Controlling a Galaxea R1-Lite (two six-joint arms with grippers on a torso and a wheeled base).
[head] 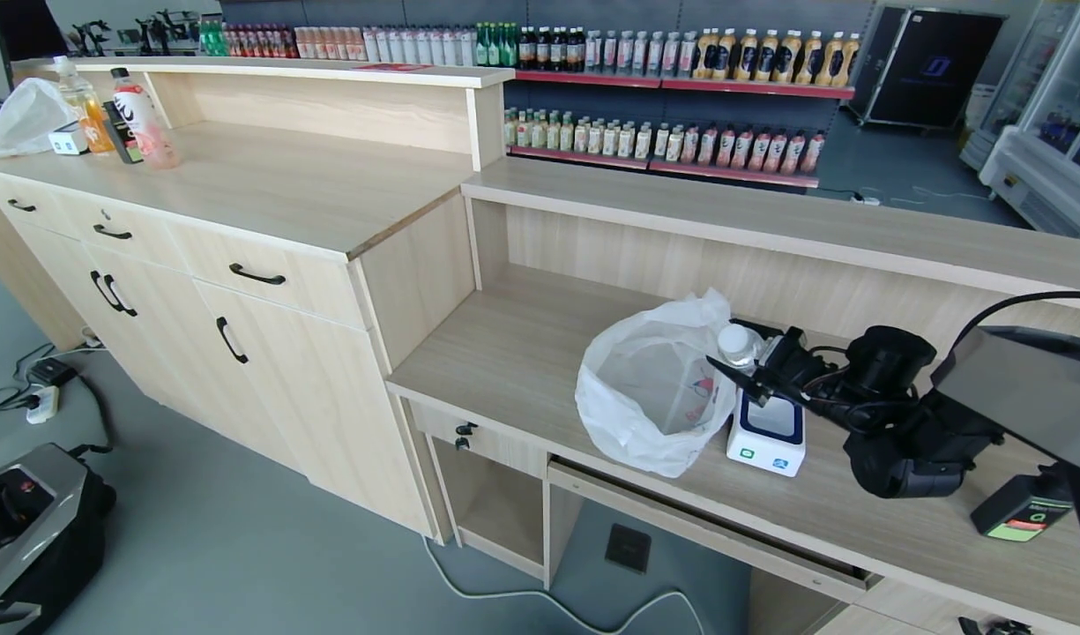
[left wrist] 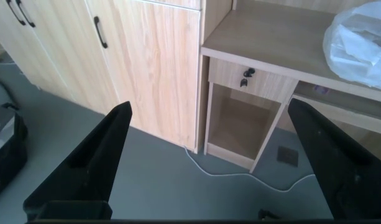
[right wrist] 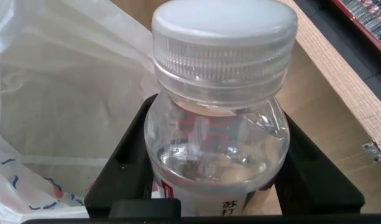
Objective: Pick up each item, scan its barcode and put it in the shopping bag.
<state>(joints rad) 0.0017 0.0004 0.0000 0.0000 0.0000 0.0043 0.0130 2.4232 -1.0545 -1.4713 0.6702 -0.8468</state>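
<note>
Right wrist view has the right gripper (right wrist: 218, 186) with its fingers (right wrist: 125, 171) clenched on a clear bottle (right wrist: 218, 124) just below the shoulder, white cap up, label low and partly hidden. In the head view the bottle sits at the rim of the shopping bag (head: 650, 388), above the far edge of the white scanner (head: 766, 434) that stands against the bag's side.

I judge the step to be the scan or the drop just after it — which, I cannot tell. If the scan is not yet done, the label should be turned to face the scanner's dark top window and held steady. For the drop, carry the bottle over the middle of the bag's open mouth and lower it well in before letting go. The bag is thin and slack, so its rim could fold under a nudge, and the scanner stands close enough to the bag to be knocked.

The left gripper (left wrist: 209, 118) hangs well apart from the bag, out over the floor, fingers released and empty. On the bench (head: 504, 353), past the scanner from the bag, lies a small dark item (head: 1020, 516) with a green-and-black label. Far from the bag, on the higher bench, stand more bottles (head: 143, 119) and a second bag (head: 24, 115) — drink shelves (head: 681, 53) run behind.
</note>
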